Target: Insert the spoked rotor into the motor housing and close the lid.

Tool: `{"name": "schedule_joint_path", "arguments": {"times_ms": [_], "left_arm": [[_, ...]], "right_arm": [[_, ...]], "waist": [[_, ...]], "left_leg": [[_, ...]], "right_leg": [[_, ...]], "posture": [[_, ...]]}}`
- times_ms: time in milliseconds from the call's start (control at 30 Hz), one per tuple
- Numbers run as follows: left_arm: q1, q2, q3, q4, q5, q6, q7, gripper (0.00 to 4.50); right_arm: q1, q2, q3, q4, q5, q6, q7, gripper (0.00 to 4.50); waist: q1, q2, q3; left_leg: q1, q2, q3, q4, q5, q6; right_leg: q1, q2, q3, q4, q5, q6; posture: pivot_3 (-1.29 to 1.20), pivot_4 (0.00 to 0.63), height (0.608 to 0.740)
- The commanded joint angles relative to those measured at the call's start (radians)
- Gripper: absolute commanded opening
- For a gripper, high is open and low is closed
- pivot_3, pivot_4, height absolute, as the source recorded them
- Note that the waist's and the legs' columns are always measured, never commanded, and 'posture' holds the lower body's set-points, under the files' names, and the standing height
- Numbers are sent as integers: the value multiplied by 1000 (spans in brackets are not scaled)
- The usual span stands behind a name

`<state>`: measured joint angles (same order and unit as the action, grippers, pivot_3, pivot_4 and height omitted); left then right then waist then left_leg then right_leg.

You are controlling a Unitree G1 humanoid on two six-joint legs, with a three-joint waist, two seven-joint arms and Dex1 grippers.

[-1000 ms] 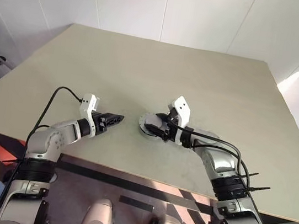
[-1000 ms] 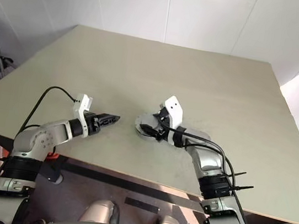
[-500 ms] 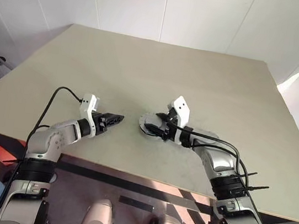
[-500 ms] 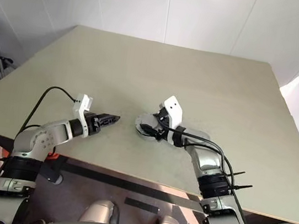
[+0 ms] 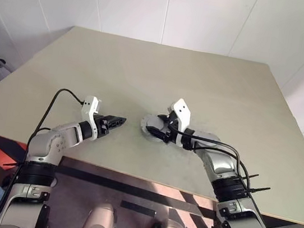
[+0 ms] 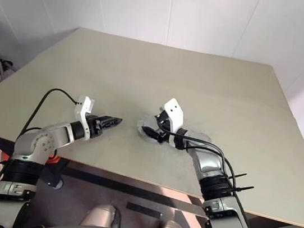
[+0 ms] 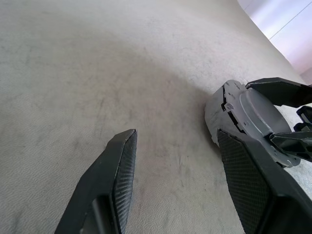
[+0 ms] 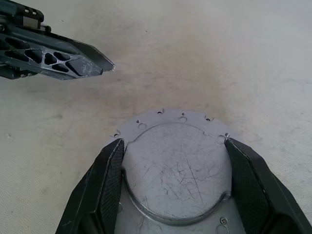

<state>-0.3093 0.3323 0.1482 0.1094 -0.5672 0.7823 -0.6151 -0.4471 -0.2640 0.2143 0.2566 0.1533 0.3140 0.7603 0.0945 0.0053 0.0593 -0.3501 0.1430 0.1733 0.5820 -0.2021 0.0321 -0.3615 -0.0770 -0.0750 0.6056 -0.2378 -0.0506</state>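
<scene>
Straddling the lid (image 8: 176,165), right hand (image 8: 173,195) wide open; left hand (image 7: 178,161) open, empty, beside it.

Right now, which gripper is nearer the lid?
Right. The right gripper has its fingers on either side of the lid; the left gripper hangs open beside it, apart.

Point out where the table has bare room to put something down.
The table is bare across its far half, beyond both grippers, and toward either side edge. It is crowded near the front middle, where the right gripper straddles the lid and the left gripper hovers beside it.
</scene>
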Motion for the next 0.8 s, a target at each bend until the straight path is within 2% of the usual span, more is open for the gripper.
{"name": "schedule_joint_path", "arguments": {"times_ms": [33, 800], "left_arm": [[-5, 2, 7, -27, -3, -16, 1, 2765], [17, -7, 2, -47, -7, -10, 9, 2765]], "right_arm": [[-3, -7, 8, 47, -43, -17, -27, 3171], [-17, -1, -28, 79, -30, 64, -92, 3171]], "waist": [[0, 0, 0], [0, -1, 0]], "left_leg": [[0, 0, 0, 0, 0, 0], [4, 1, 1, 0, 1, -1]], "right_leg": [[0, 0, 0, 0, 0, 1], [4, 0, 0, -3, -1, 2]], "posture": [[0, 0, 740], [0, 0, 740]]}}
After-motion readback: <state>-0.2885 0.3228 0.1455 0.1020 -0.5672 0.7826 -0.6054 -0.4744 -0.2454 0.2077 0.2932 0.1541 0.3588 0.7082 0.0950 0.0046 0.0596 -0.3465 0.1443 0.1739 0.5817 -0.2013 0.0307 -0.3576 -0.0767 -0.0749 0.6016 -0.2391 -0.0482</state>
